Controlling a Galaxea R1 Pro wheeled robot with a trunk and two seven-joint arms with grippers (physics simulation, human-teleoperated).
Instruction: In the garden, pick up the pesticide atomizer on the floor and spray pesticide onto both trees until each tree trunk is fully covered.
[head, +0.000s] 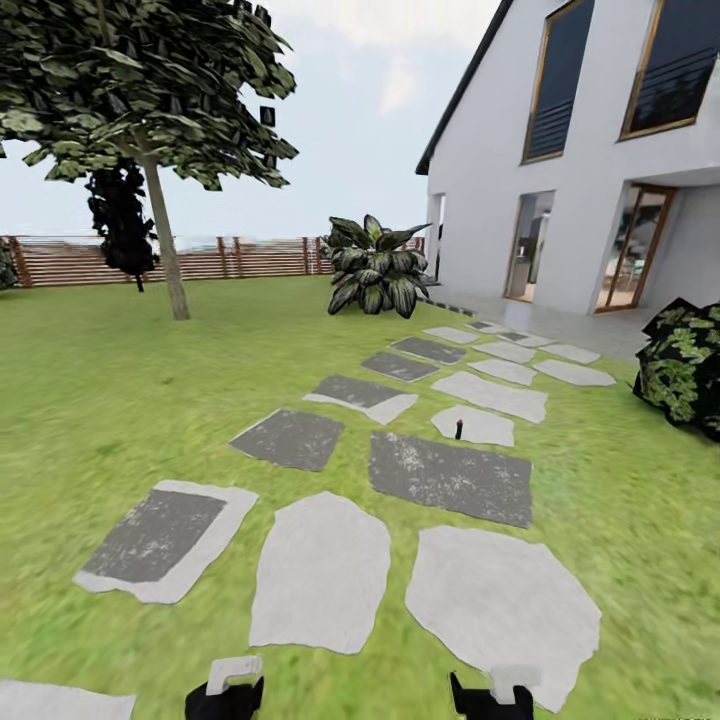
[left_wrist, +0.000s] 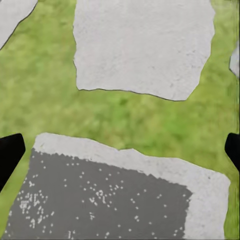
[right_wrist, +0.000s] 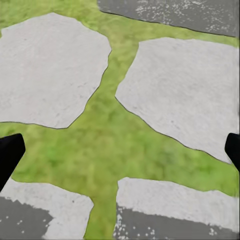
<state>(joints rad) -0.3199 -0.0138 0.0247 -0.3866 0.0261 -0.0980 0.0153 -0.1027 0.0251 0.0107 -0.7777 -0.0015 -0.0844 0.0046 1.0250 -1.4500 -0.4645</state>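
Both arms hang low at the near edge of the head view, the left gripper (head: 228, 690) and the right gripper (head: 497, 693) empty; in each wrist view the dark fingers (left_wrist: 10, 155) sit at opposite edges, so both pairs are spread wide, with only paving slabs (right_wrist: 50, 70) and grass between them.

The step in hand looks like the approach: the pesticide atomizer (head: 459, 428), a small dark bottle with a red top, stands upright well ahead of the right fingers, seemingly on a pale slab rather than the grass; driving forward along the path should put it in front of the right fingers; slowing early matters, since a slim upright bottle may tip if bumped.

The lawn (head: 90, 400) is open beyond the left fingers; a dark bush (head: 685, 365) crowds the side beyond the right fingers; farther off stand a leafy plant (head: 375, 268), a tree (head: 165, 240), the fence (head: 220, 258) and the house (head: 590, 150).
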